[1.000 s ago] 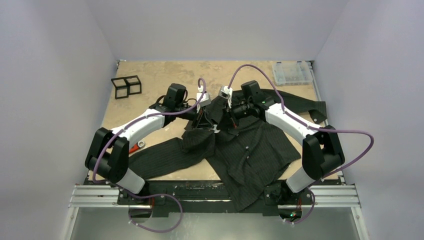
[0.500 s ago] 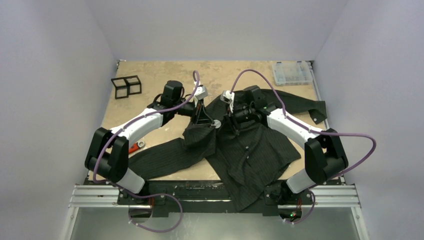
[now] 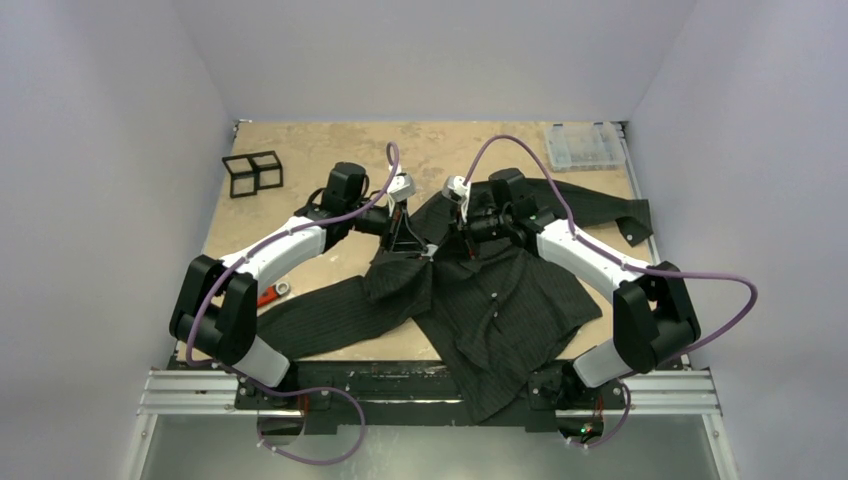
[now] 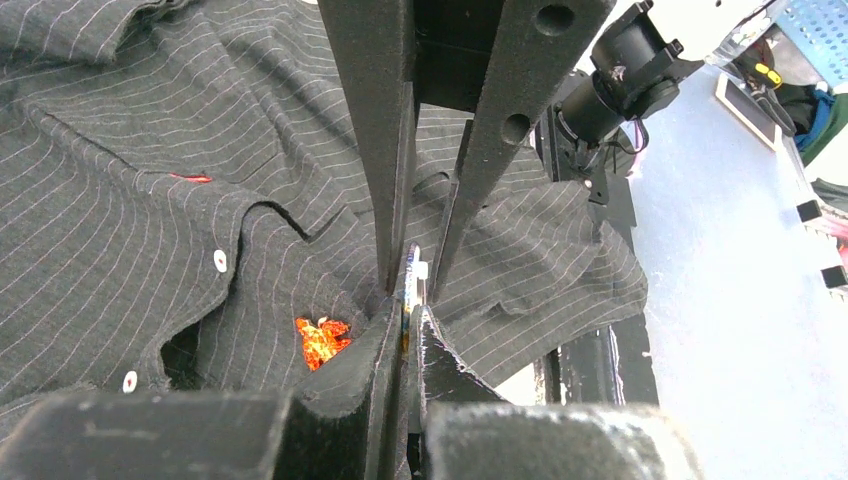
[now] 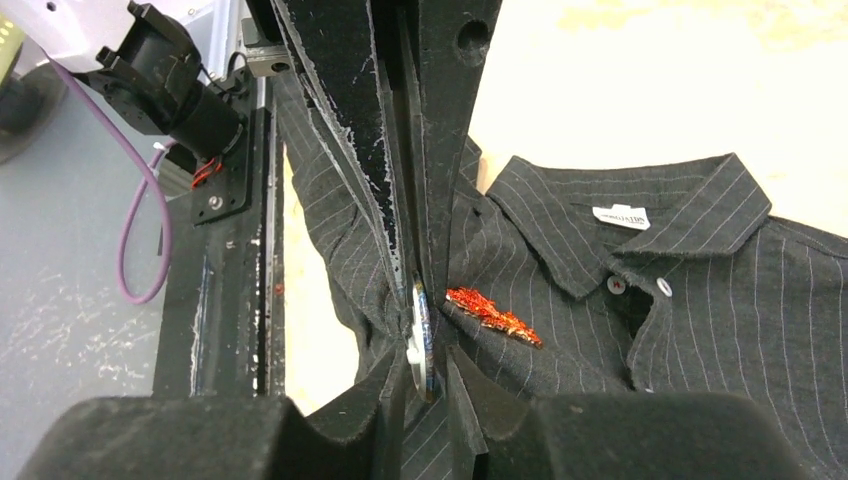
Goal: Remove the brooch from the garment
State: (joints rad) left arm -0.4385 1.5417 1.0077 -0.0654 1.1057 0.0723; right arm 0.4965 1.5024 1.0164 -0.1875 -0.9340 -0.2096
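Brooch (image 5: 495, 314) is the small target here, at the fingertips, just below the collar. From the big things down: the counter (image 3: 330, 150) carries the black pinstriped shirt (image 3: 500, 300), spread front-up with a sleeve thrown out to each side and its hem hanging over the near edge. The 2 arms reach in over it and meet at the collar end, the left arm (image 3: 290, 238) from one side and the right arm (image 3: 580, 250) from the other. The left fingers (image 4: 385, 240) are pinched all but closed on a thin sliver seen edge-on. The right fingers (image 5: 438, 240) stand part open around a thin silvery disc (image 5: 421, 340), also edge-on, with the cloth rising toward it. It looks like 1 and the same piece, though I cannot tell whether it is the brooch itself.

My guess is that the shirt, soft and limp, will follow any pull, so the cloth needs pinning down close by. The brooch should be light, stiff and small, its face easy to scuff. A hard edge is the better hold, drawn straight off the fabric
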